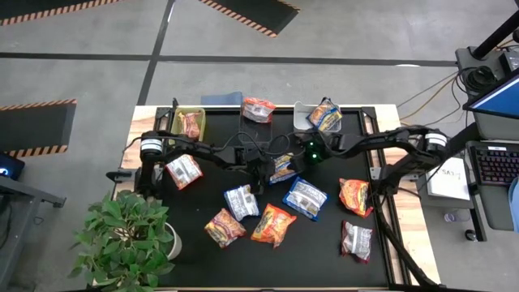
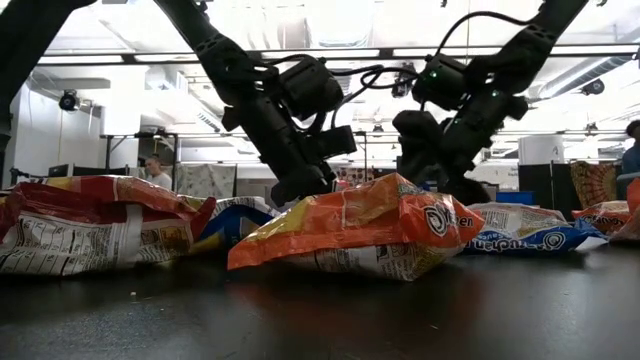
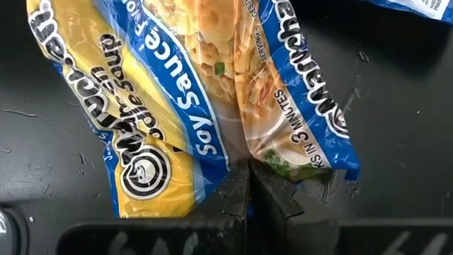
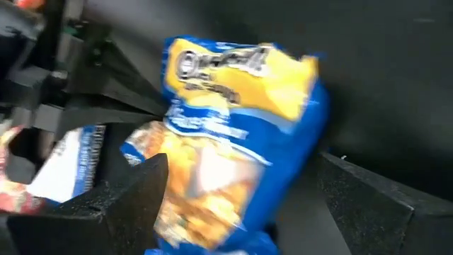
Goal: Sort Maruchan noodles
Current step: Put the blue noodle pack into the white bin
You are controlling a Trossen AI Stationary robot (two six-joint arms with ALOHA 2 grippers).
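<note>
Low view: glossy black table [image 2: 320, 310], bright ceiling lights [image 2: 330, 25].

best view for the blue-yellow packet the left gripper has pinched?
Left wrist view: the blue-yellow packet fills it, edge pinched in the left gripper. Right wrist view shows it blurred, high view small, low view hides it.

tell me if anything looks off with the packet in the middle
Yes: both arms are on one blue-and-yellow Maruchan packet. The left end effector is pinched shut on its edge, creasing the wrapper, while the right end effector straddles it, open.
</note>
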